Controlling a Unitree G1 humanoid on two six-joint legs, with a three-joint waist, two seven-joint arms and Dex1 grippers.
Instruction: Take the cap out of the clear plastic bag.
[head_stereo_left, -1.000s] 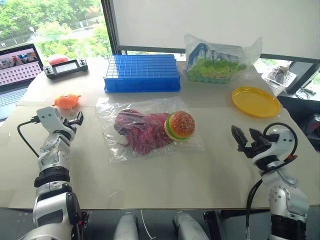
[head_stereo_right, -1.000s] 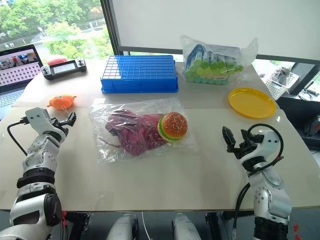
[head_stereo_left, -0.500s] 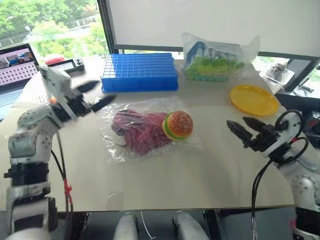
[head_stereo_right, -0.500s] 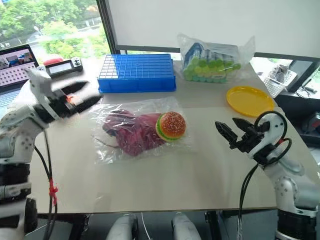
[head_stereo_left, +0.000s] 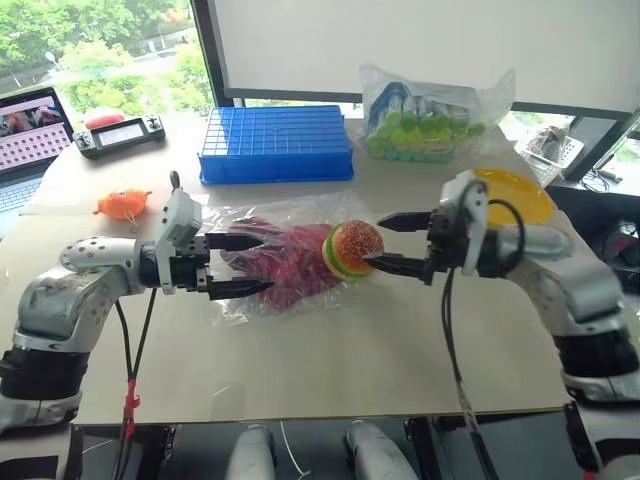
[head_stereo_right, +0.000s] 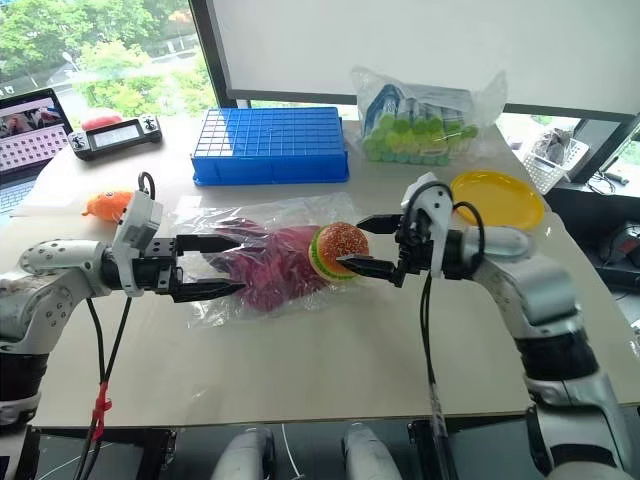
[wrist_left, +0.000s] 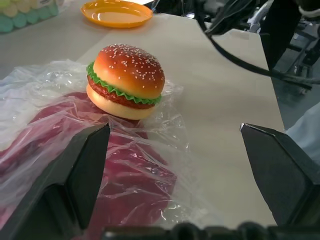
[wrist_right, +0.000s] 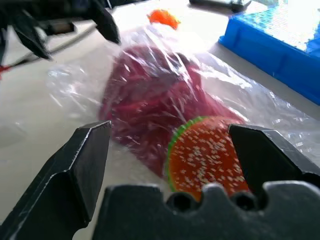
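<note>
Cap (head_stereo_left: 285, 262) in clear plastic bag (head_stereo_left: 240, 300) — between both wide-spread hands

The right gripper (wrist_right: 167, 162) holds its two black fingers wide apart, with the burger toy (wrist_right: 207, 152) sitting between them. Just beyond the burger, the maroon cap (wrist_right: 150, 95) lies bunched inside the clear plastic bag (wrist_right: 75, 80), whose film spreads under and past the burger. Farther beyond the cap sits a small orange toy (wrist_right: 163, 17). A blue tray (wrist_right: 272, 42) stands beside the bag's far edge. The left gripper (wrist_right: 60, 20) hangs near the cap's left side.
</note>
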